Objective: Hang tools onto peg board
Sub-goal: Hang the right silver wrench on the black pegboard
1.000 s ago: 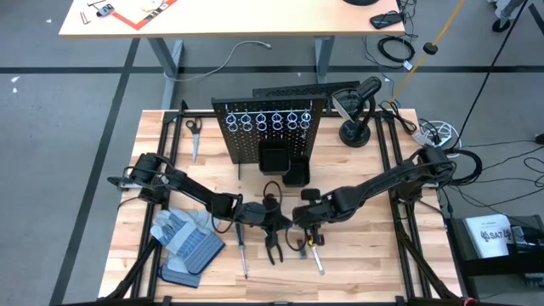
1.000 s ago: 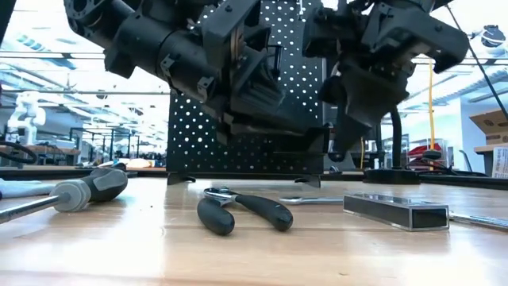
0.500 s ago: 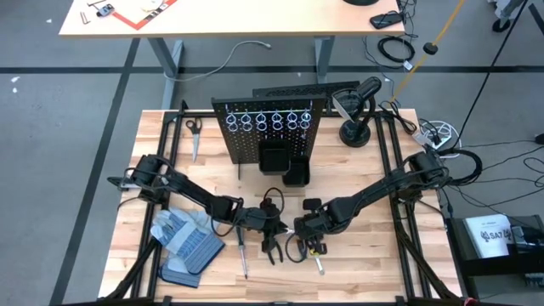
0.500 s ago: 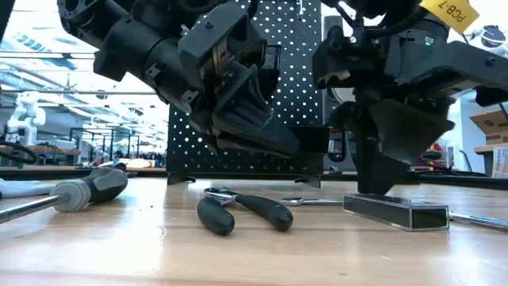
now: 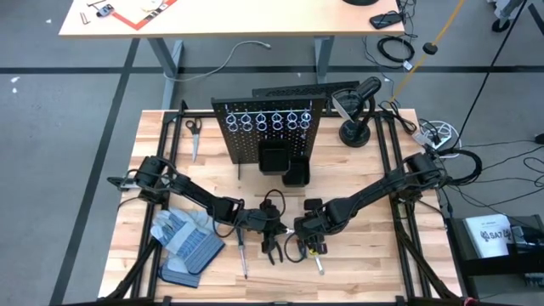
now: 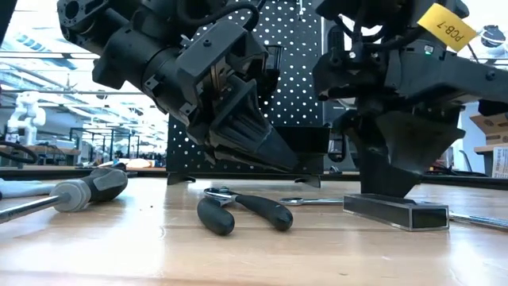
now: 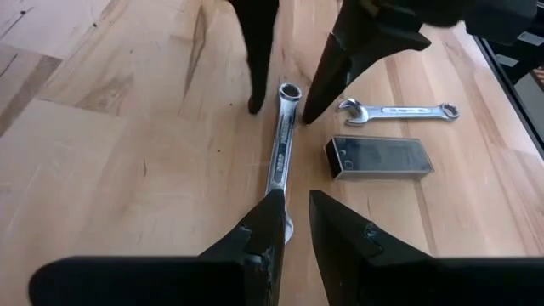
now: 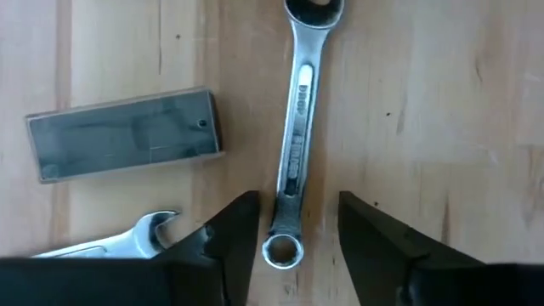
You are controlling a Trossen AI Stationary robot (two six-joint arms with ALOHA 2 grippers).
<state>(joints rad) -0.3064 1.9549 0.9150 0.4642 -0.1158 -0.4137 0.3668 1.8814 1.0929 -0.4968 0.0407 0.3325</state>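
Observation:
A silver wrench [image 8: 297,127] lies flat on the wooden table, next to a short grey metal block [image 8: 123,136] and a second wrench [image 7: 395,110]. My right gripper [image 8: 299,229] is open and low at the table. Its fingers stand on either side of the first wrench's ring end [image 8: 280,252] without touching it. My left gripper [image 7: 296,204] hangs just above the table at the wrench's other end, with a narrow gap between its fingers. Dark-handled pliers [image 6: 246,210] and a screwdriver [image 6: 79,191] lie on the table nearer its near edge. The black peg board [image 5: 270,127] stands upright at the far side.
Grey-and-blue gloves [image 5: 187,242] lie at the near left. Scissors [image 5: 194,132] lie left of the peg board. Black bins [image 5: 285,166] sit at the board's foot. A black stand [image 5: 355,127] is at the far right. Both grippers crowd the table's middle near the front.
My right gripper has gone down and toward the table's near edge, and now stands at the table beside the grey block, astride the wrench. My left gripper has gone a little lower and toward the near edge, tipping its fingers down toward the wrench.

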